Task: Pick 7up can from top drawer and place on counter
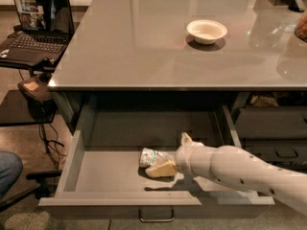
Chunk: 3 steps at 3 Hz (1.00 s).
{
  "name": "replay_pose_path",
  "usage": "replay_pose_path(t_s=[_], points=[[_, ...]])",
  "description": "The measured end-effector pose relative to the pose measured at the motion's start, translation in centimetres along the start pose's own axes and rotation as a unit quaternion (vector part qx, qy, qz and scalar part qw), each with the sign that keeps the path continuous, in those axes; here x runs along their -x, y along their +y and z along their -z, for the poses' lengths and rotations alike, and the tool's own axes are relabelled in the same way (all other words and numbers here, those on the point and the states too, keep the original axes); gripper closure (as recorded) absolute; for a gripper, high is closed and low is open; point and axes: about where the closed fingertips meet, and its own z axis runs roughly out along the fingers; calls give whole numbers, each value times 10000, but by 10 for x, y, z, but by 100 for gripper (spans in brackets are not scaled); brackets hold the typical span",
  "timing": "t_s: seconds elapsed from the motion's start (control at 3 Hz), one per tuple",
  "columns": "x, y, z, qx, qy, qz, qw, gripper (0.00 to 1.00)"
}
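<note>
The top drawer [108, 178] stands pulled open under the counter [139, 42], with its loop handle [156, 218] at the front. The 7up can [150, 156], silvery with green print, lies on its side on the drawer floor near the middle. My white arm reaches in from the lower right. My gripper [162, 168] is down inside the drawer, its cream-coloured tip right against the can's front right side. The can's right end is hidden behind the gripper.
A white bowl [206, 31] sits on the counter toward the back right. A laptop [36, 23] rests on a small dark table at the left. Narrower dark drawers [273, 123] are at the right. A person's knee [7, 174] shows at the lower left edge.
</note>
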Motion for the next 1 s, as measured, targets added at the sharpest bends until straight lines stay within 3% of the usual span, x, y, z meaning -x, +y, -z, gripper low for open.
replay_pose_path(t_s=[0.67,1.0], points=[[-6,14,-5,86,-7,162,9998,0],[-6,14,-5,86,-7,162,9998,19]])
